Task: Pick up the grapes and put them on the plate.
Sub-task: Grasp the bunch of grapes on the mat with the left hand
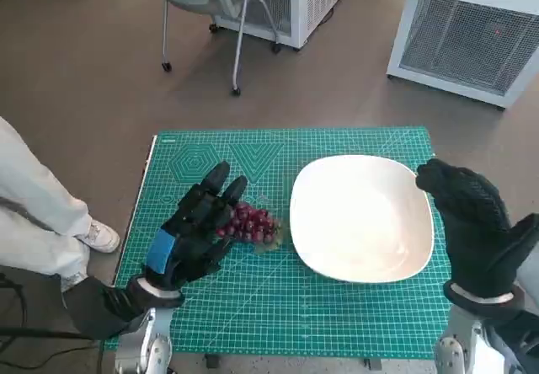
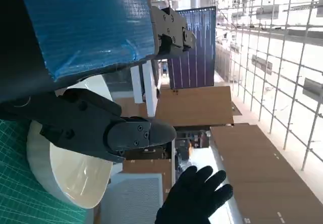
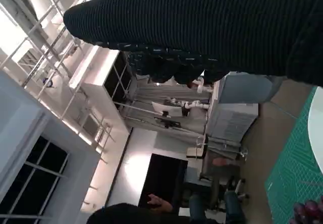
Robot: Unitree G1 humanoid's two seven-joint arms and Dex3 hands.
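1. The grapes (image 1: 251, 223) — a small dark-red bunch — lie on the green cutting mat (image 1: 278, 307) just beside the near-left edge of the plate (image 1: 362, 218), not on it. They also show as a few dark red shapes at the corner of the right wrist view.
2. The left hand (image 1: 195, 227), black with blue tape over its back, is held well above the bunch. Its fingers (image 1: 221, 190) are open and do not touch the grapes — the bunch is not gripped. The left wrist view shows the fingers extended toward the plate and no grapes.
3. The plate, white and shallow, has nothing on it that I can see.
4. The right hand (image 1: 468, 210), in its black knitted glove, hangs at the far right rim of the plate, holding nothing; its fingers look loosely extended and apart.
5. The mat covers the worktop; beyond it are a chair (image 1: 210, 8) and white cabinets on the floor, and a person's pale trouser leg and shoe (image 1: 101, 237) to the left.
6. Progress, as I judge it: early. The reach down to the grapes, a sure grasp, the lift, the short carry across and the release onto the plate all remain.
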